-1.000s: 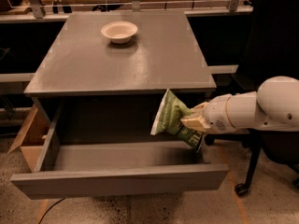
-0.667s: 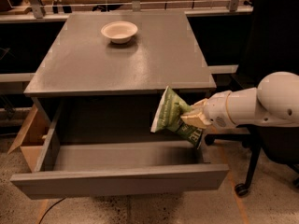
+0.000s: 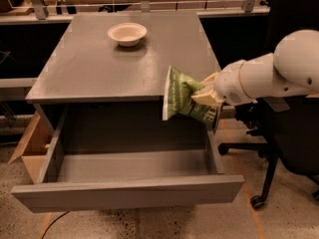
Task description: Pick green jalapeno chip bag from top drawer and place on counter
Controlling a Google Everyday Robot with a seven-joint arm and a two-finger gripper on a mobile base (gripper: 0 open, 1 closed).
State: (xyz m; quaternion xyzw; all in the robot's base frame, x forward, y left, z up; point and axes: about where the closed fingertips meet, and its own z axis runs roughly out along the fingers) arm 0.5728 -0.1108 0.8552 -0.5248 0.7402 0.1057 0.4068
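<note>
We are holding the bag [image 3: 180, 96] clamped in the gripper's [image 3: 205, 95] jaws off the counter's [image 3: 99, 68] front-right corner, out of the drawer [image 3: 129, 195]; placing remains.

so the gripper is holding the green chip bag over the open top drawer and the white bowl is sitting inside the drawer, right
Not quite. The white bowl sits on the counter, toward its back, not in the drawer. The rest holds: the gripper grips the green jalapeno chip bag above the right side of the open top drawer, as the camera view shows.
</note>
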